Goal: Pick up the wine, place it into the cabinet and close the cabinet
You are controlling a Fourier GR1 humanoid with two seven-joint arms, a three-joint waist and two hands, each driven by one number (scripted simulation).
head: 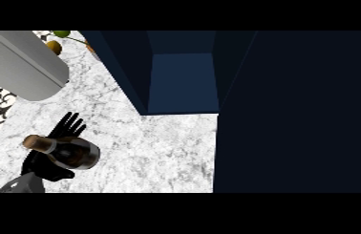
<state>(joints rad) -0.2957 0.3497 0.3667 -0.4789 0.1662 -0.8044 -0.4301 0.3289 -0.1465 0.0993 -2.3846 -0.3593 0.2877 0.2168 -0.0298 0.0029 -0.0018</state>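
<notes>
The wine bottle, dark with a brownish cork top, is at the lower left of the marble counter, tilted toward the left. My left hand is right behind and under it, fingers straight and spread past the bottle, thumb below the bottle's body. The hand touches the bottle but does not curl round it. The dark blue cabinet stands open at the top centre, its inside bare. Its door fills the right side. My right hand does not show.
A large grey rounded object lies at the upper left. Small yellow and green fruits sit behind it at the counter's far edge. Bare marble stretches between the bottle and the cabinet opening.
</notes>
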